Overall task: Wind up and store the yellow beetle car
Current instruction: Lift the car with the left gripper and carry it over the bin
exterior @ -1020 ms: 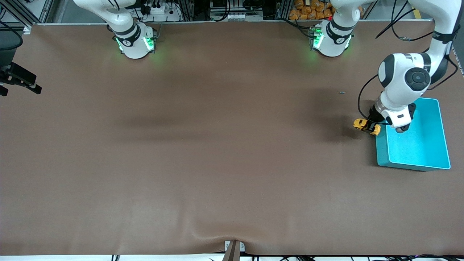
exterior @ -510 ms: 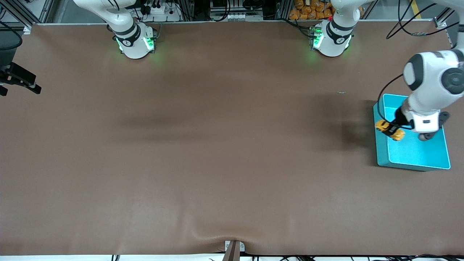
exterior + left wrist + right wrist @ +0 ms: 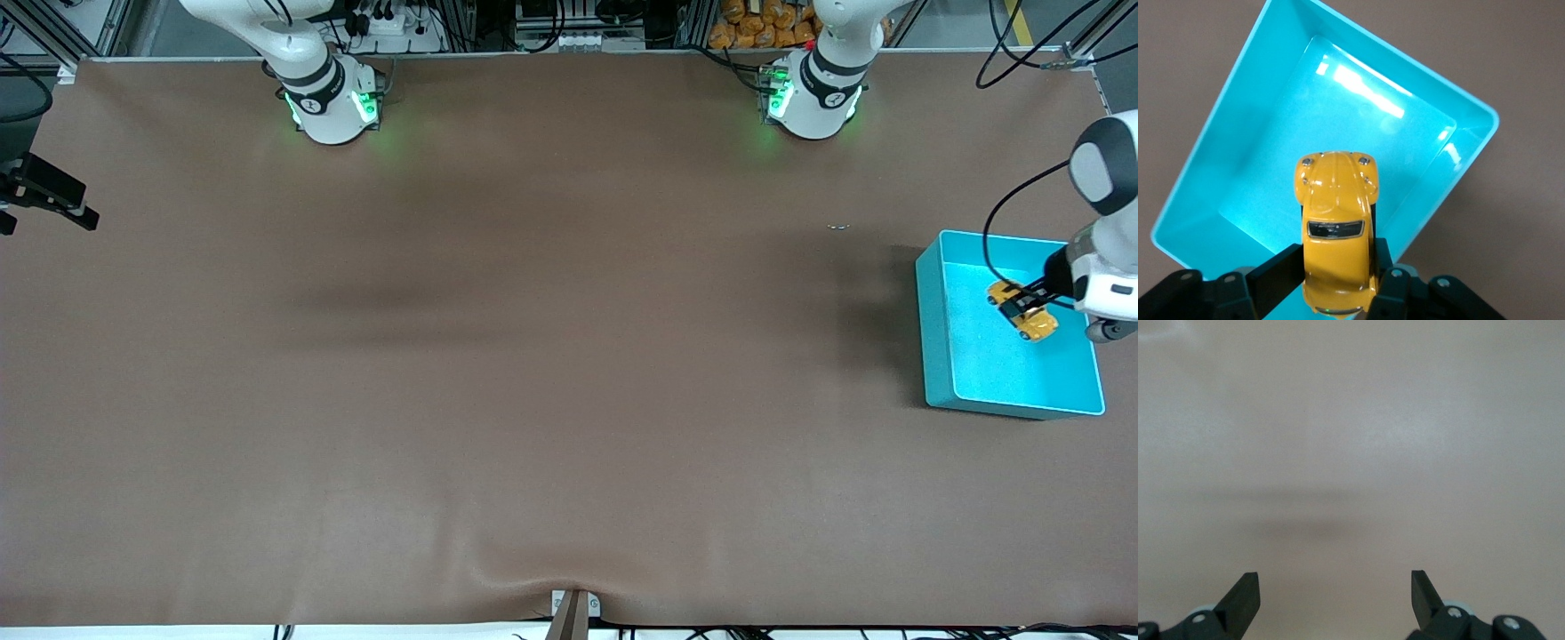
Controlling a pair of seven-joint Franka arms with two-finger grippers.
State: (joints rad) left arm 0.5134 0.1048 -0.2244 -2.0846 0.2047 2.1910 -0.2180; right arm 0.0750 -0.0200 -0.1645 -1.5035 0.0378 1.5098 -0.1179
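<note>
At the right edge of the front view, the left gripper (image 3: 1031, 299) holds the yellow beetle car (image 3: 1022, 310) over the teal bin (image 3: 938, 356), its two black fingers (image 3: 1281, 270) pressed against the toy's flanks. In the left wrist view the car (image 3: 1337, 227) fills the lower centre of the frame, its rounded nose pointing away from the gripper (image 3: 1338, 280) and its tail tucked between the jaws, with the bin's bright floor and walls (image 3: 1211, 167) spread below it. The bin sits on the brown desk (image 3: 533, 356) toward the left arm's end. The right arm waits; the right gripper (image 3: 1335, 593) hangs over bare desk (image 3: 1351, 453), its fingers spread wide at the bottom of the right wrist view and holding nothing.
</note>
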